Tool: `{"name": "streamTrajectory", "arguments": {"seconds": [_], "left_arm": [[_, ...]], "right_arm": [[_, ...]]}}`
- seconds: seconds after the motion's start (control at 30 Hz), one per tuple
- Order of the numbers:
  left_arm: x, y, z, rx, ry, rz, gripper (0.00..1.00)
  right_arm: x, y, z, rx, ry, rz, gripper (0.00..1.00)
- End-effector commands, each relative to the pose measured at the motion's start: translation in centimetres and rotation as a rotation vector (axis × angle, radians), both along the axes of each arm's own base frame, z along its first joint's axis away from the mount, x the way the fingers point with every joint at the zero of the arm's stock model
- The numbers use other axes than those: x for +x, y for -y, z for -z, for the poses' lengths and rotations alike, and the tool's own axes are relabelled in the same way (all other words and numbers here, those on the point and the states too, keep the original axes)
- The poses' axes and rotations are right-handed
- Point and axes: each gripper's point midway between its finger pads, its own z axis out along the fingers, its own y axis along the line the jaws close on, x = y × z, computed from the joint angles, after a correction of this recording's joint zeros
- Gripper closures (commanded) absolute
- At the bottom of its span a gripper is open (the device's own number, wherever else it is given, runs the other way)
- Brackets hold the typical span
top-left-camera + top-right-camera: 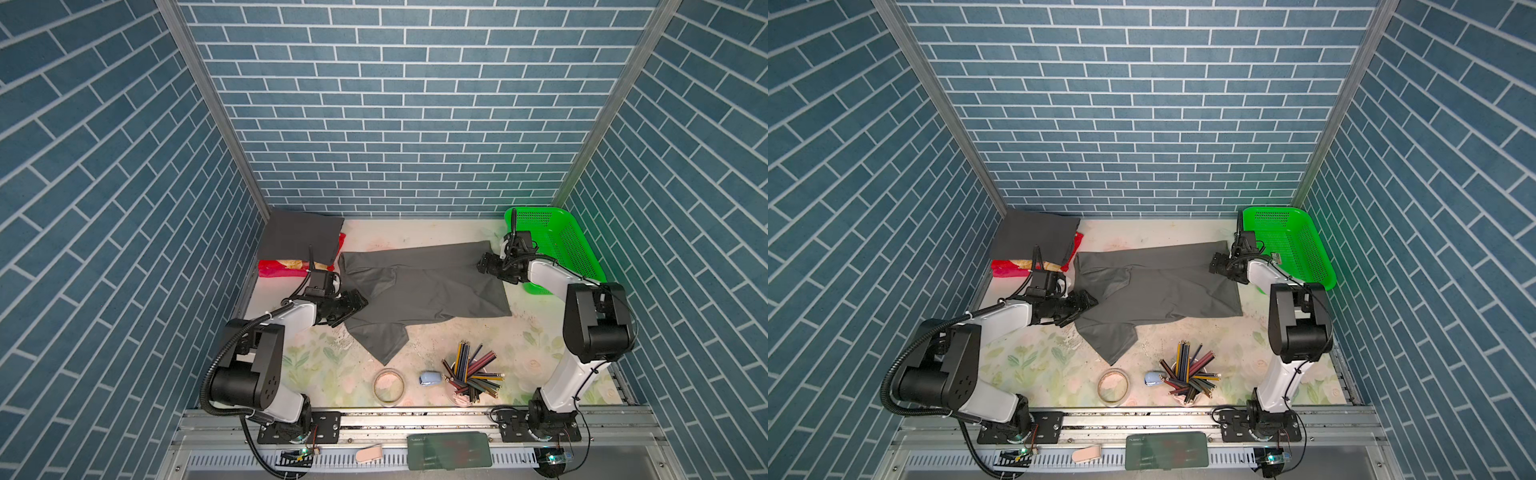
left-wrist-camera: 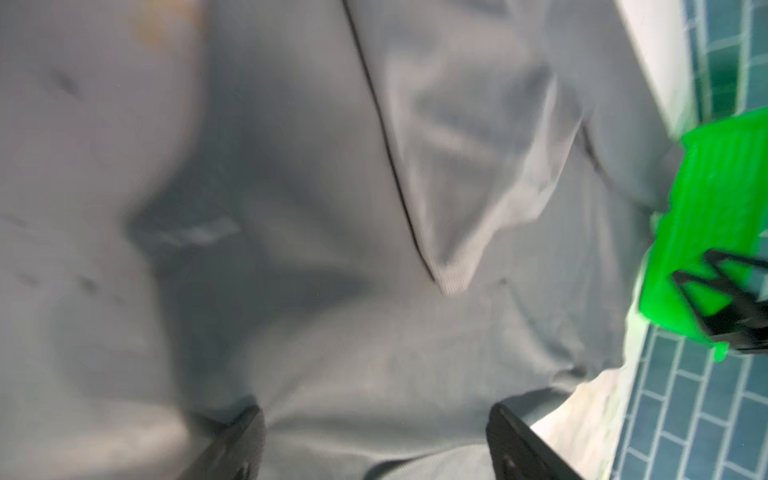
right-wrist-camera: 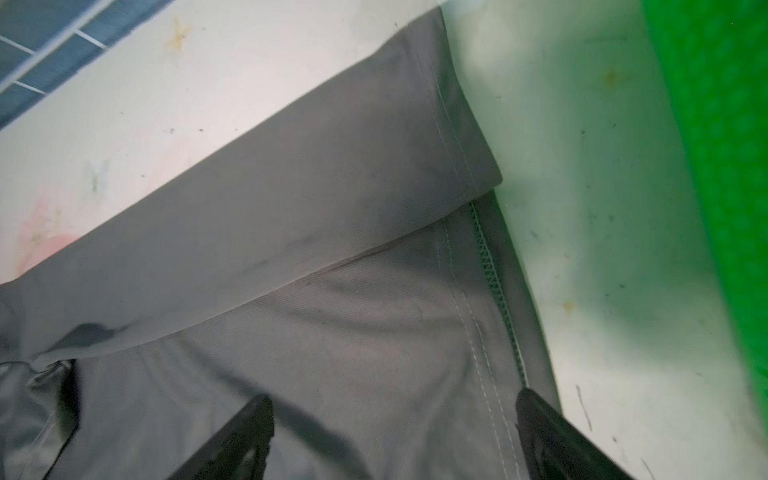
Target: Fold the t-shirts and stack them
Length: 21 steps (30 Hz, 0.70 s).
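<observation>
A mid-grey t-shirt (image 1: 424, 286) (image 1: 1154, 286) lies partly folded across the middle of the table, one sleeve pointing toward the front. A darker charcoal t-shirt (image 1: 299, 239) (image 1: 1034, 235) rests folded at the back left. My left gripper (image 1: 357, 301) (image 1: 1088, 301) hovers open at the grey shirt's left edge; in the left wrist view only cloth (image 2: 374, 249) shows between its spread jaws (image 2: 374, 415). My right gripper (image 1: 484, 264) (image 1: 1217, 264) is open over the shirt's right hem (image 3: 469, 332), jaws apart (image 3: 392, 401), gripping nothing.
A green mesh basket (image 1: 557, 245) stands at the back right beside the right arm. A red bag (image 1: 282, 268) lies under the charcoal shirt. Near the front edge are a cup of coloured pencils (image 1: 469, 378), a tape roll (image 1: 388, 386) and a small blue object (image 1: 430, 378).
</observation>
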Motion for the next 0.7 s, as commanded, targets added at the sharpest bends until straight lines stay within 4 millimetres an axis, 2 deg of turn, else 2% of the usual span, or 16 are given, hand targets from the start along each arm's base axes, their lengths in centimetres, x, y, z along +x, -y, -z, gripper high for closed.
{"name": "streamTrajectory", "arguments": {"seconds": [0.0, 0.1, 0.33, 0.47, 0.57, 0.67], "left_arm": [[-2.3, 1.1, 0.7, 0.061, -0.074, 0.03, 0.14], [-3.7, 1.8, 1.1, 0.054, -0.107, 0.054, 0.14], [-4.8, 0.6, 1.2, 0.098, -0.113, 0.035, 0.14], [-4.3, 2.0, 0.7, -0.01, -0.117, 0.01, 0.14], [-3.0, 2.3, -0.8, -0.005, -0.063, 0.005, 0.14], [-2.7, 2.7, -1.1, -0.011, -0.064, 0.014, 0.14]], "right_arm": [[-2.5, 0.8, 0.9, -0.075, -0.052, 0.008, 0.11], [-4.2, 1.8, 2.4, -0.114, -0.094, 0.032, 0.15], [-6.6, 3.1, 4.1, -0.153, -0.144, 0.069, 0.24], [-8.2, 3.8, 5.1, -0.16, -0.17, 0.088, 0.31], [-9.0, 4.4, 5.2, -0.169, -0.176, 0.101, 0.34], [-9.7, 4.9, 5.3, -0.163, -0.179, 0.114, 0.38]]}}
